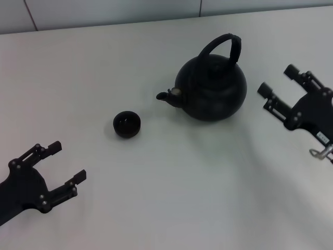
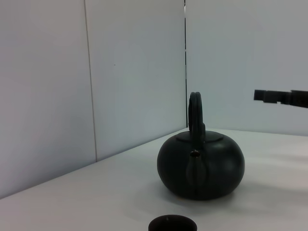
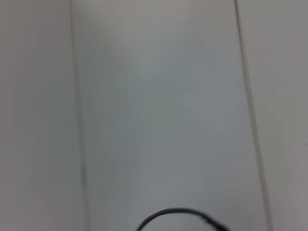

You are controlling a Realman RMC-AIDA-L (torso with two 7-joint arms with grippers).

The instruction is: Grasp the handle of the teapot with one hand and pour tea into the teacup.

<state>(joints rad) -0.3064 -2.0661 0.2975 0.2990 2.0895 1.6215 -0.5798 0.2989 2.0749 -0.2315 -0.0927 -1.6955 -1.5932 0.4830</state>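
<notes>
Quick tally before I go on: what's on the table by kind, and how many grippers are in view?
Teapot with arched handle: 1
Teacup: 1
Grippers: 2, the left gripper near the front left, the right gripper beside the teapot, both open and empty
Total: 4

Left gripper near-left, low over the surface, fingers spread apart, pointing far-right. Right gripper at right, farther back, fingers spread too, pointing far-left. Neither holds anything. Both arms reach inward.
</notes>
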